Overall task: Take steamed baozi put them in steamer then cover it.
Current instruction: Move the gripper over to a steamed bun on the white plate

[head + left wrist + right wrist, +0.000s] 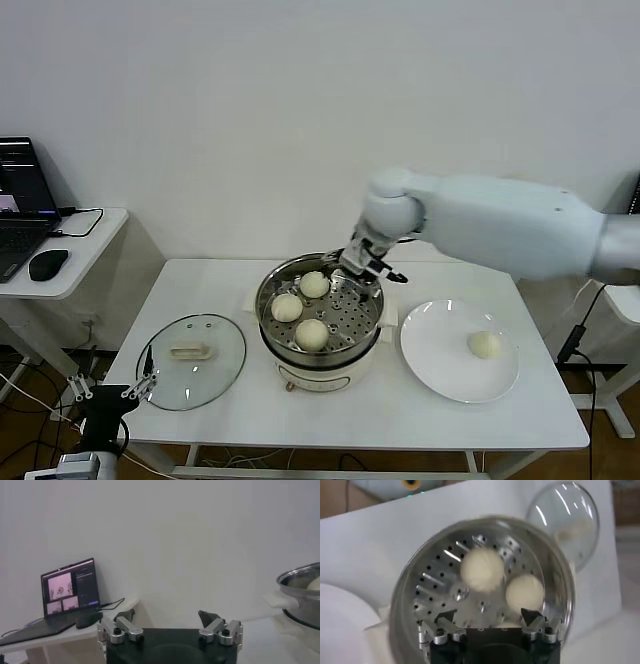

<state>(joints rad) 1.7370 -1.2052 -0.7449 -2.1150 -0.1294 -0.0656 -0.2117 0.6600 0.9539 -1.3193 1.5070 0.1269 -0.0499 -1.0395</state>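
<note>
Three steamed baozi (300, 308) already sit in the steamer (370, 325), the fourth bun (485, 345) alone on the plate (440, 375) at 3 o'clock. Right end effector (368, 268) hangs spread and empty over the pot's 1 o'clock rim; left end effector (112, 391) idles open above the desk's front-left corner. That bun looks soft and light, so pinch its sides gently.

No text, label, brand or number can be read anywhere. The laptop (70, 592) on the side desk beside the surface (330, 420) shows a lit screen with windows, but its writing is too small to make out.
</note>
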